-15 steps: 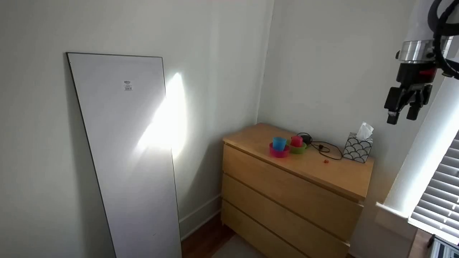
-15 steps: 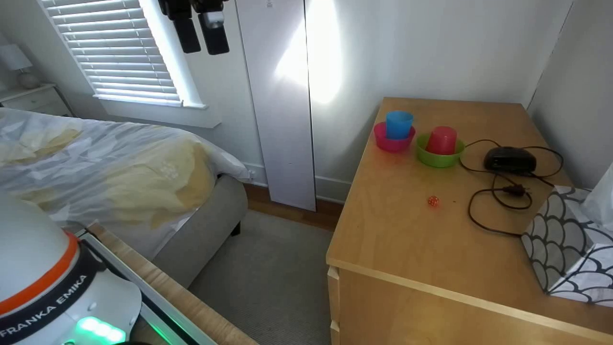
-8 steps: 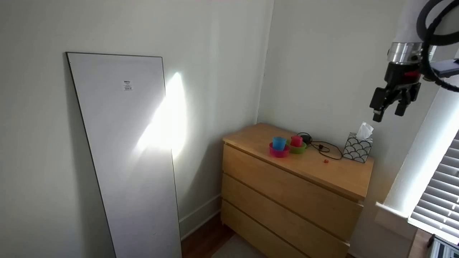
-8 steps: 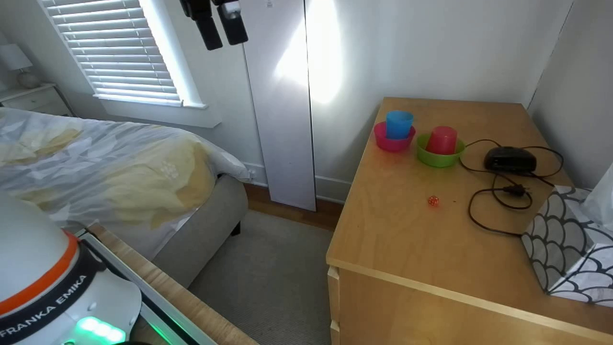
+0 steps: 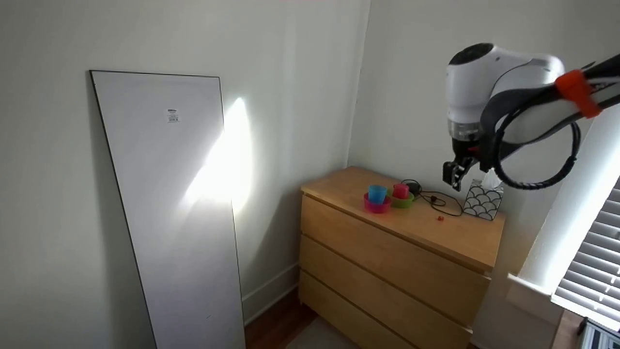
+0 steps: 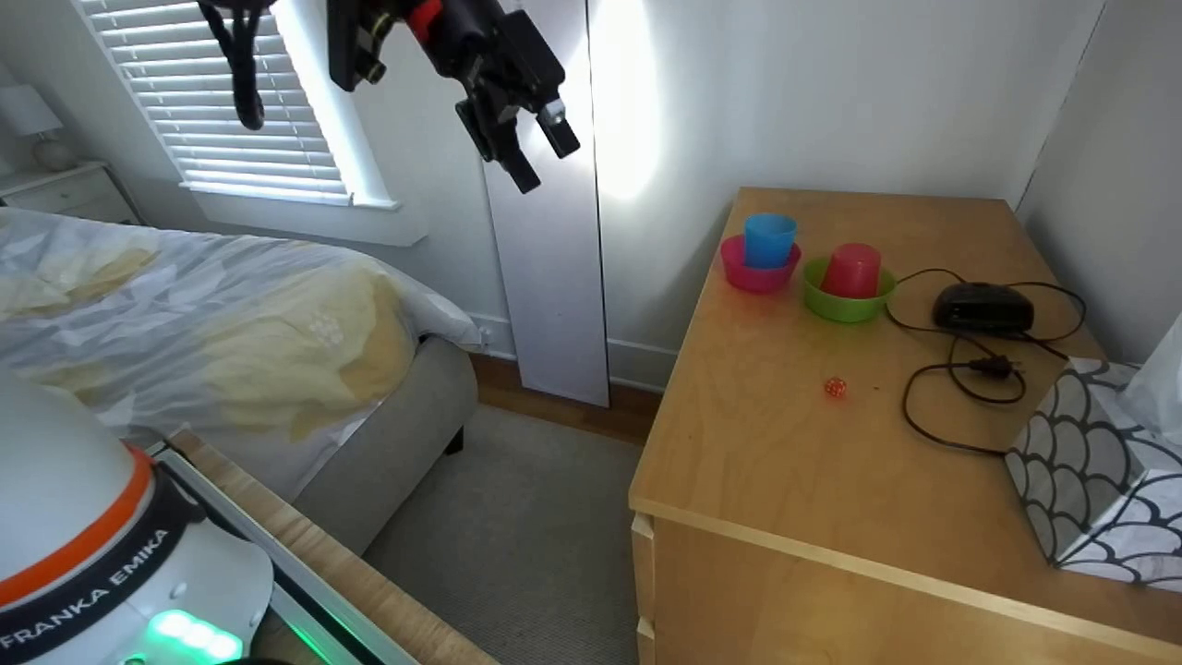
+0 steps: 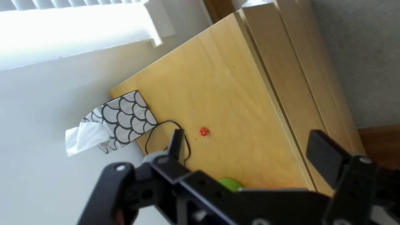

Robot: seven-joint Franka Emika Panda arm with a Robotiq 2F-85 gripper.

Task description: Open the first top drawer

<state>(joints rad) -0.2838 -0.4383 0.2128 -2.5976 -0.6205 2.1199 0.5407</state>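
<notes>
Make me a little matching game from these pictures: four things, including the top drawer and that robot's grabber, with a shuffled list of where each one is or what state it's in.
Things:
1. Blue cup
2. Gripper
3. Top drawer
4. Red cup

Place or state:
A. Closed
B. In the green bowl
C. In the pink bowl
D. Open, in mid-air

Right pairs: 1-C; 2-D; 3-A; 4-B

Cups (image 6: 770,242) sit in bowls (image 6: 759,281) above the top drawer (image 5: 392,259).
</notes>
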